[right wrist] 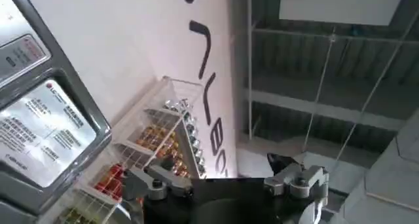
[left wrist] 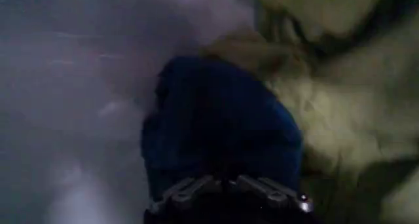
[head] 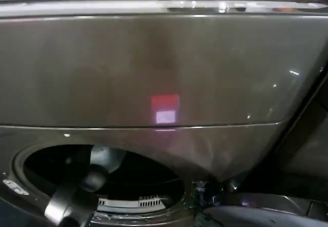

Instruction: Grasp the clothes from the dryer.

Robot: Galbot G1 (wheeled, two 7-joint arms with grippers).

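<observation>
Our left arm reaches into the dryer (head: 154, 68) porthole; the left gripper (left wrist: 226, 186) clamps the navy garment (left wrist: 222, 124), lime fabric (left wrist: 340, 107) just beside. Right gripper (right wrist: 226, 179) spread wide, raised outside.

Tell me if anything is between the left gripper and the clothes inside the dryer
Nothing visible. The left arm reaches through the dryer's open porthole, and in the left wrist view the left gripper sits right at the dark navy garment, with the lime yellow-green garment beside it. Whether it already grips the fabric cannot be told.
</observation>
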